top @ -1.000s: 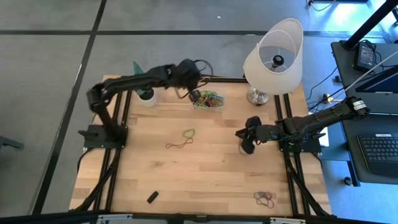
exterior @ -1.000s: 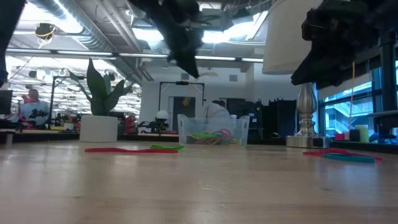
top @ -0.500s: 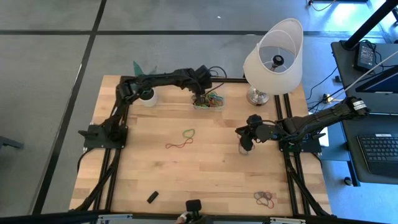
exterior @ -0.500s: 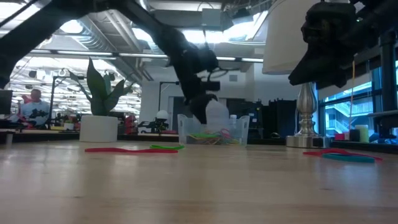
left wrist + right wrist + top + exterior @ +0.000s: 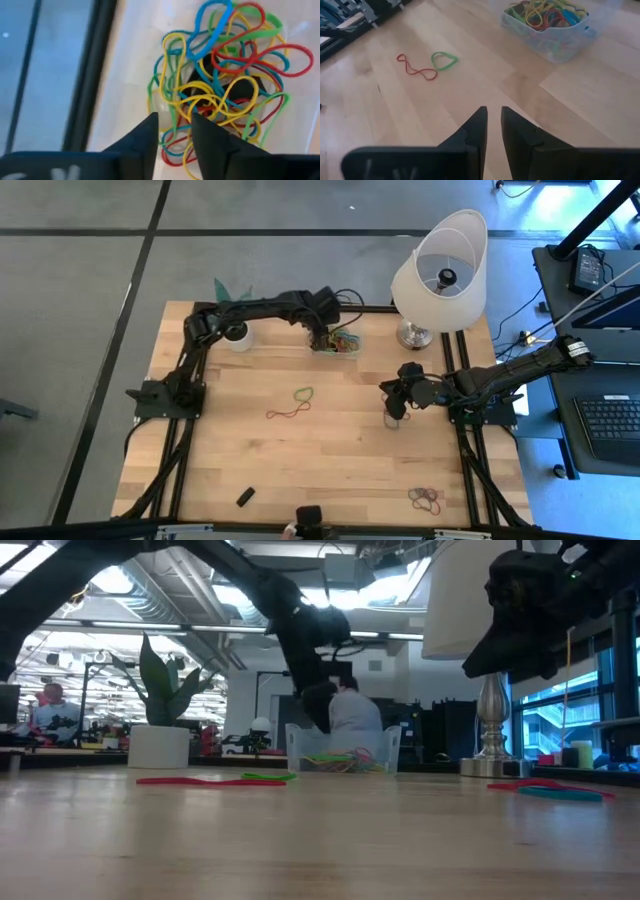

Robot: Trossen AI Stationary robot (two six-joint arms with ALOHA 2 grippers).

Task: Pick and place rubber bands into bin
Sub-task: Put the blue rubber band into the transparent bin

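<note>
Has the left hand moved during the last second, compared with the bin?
Yes. The left hand came down from higher above the bin toward the rubber bands in it.

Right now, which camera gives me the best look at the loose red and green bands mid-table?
The right wrist view: the red band and green band lie clearly separate, touching end to end. The high view shows them small and thin at mid-table. The low view shows only flat streaks. The left wrist view misses them.
</note>
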